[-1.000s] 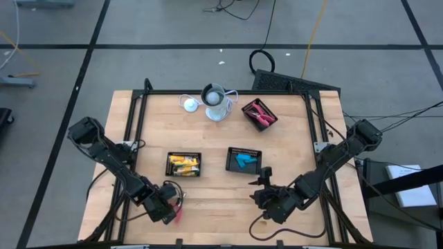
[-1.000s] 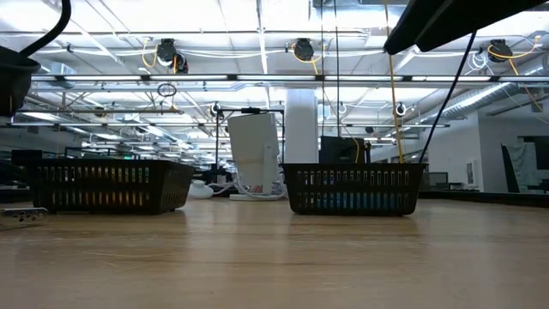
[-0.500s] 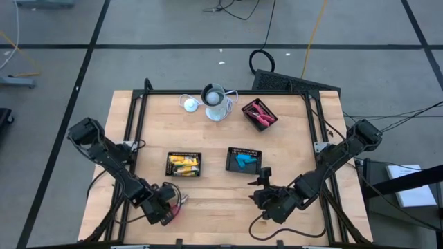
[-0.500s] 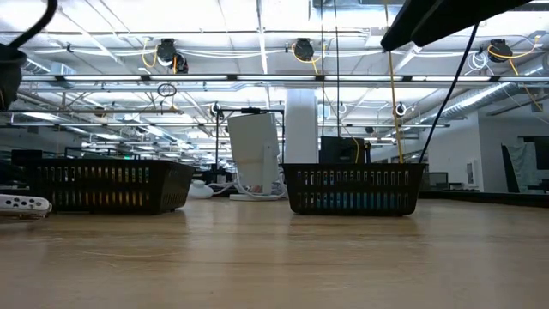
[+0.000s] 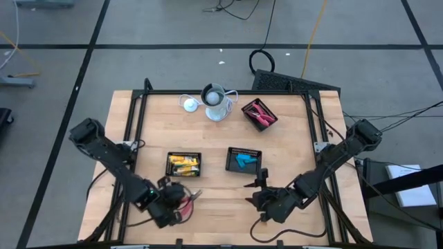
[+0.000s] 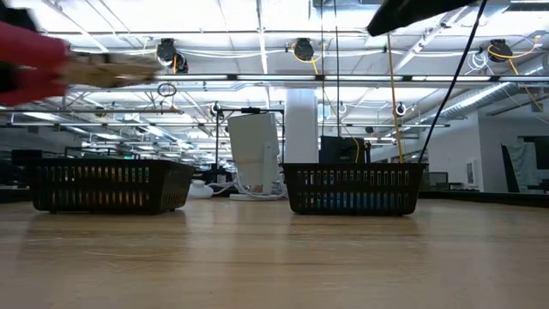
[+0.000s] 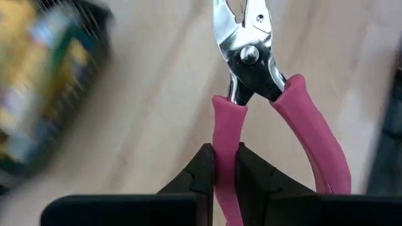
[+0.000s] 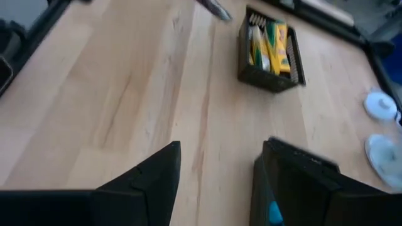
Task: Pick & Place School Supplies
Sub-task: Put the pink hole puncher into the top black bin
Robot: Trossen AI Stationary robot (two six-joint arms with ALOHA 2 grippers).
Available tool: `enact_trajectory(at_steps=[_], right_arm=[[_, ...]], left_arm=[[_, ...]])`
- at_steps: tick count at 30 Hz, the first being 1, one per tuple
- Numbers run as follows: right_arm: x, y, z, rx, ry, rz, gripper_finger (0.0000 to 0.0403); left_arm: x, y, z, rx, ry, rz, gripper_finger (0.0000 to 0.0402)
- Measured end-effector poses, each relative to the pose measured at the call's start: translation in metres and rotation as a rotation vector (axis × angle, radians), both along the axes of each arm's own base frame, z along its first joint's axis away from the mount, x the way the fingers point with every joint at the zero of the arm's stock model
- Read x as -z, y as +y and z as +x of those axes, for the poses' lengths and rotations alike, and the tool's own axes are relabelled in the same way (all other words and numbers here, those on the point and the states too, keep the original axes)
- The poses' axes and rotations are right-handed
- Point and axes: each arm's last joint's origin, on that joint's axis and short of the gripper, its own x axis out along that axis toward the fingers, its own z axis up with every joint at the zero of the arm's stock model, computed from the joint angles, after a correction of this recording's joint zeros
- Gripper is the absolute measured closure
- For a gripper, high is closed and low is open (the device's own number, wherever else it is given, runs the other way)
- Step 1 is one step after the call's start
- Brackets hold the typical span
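The left gripper point(image 7: 224, 164) is clamped on 1 pink-red handle of the pliers point(image 7: 251, 81), lifted above the desk point(image 5: 214, 207) at 7 o'clock; their long axis runs straight ahead from the fingers, steel nose leading. The right gripper point(image 8: 217, 166) hangs open at 5 o'clock.

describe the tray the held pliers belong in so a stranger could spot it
On the wooden table, look to the far edge, right of the pale cup. The black mesh tray there sits skewed and holds pink-handled tools; the two trays nearer the arms hold yellow or blue pieces.
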Motion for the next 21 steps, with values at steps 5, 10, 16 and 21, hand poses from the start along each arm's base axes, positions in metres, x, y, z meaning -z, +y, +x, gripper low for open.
enact_trajectory(at_steps=[5, 10, 16, 21], right_arm=[[0.012, -0.015, 0.012, 0.018, -0.099, -0.018, 0.0177], [0.032, -0.045, 0.021, 0.068, -0.107, -0.08, 0.017], [0.046, -0.07, 0.025, 0.095, -0.184, -0.225, 0.0178], [0.049, -0.082, 0.025, 0.122, -0.211, -0.362, 0.0176]], left_arm=[[-0.003, 0.029, 0.027, 0.064, -0.039, 0.129, 0.0366], [-0.006, 0.063, 0.055, 0.118, -0.079, 0.263, 0.0366], [-0.012, 0.101, 0.081, 0.186, -0.132, 0.328, 0.0366], [-0.015, 0.133, 0.096, 0.199, -0.167, 0.33, 0.0366]])
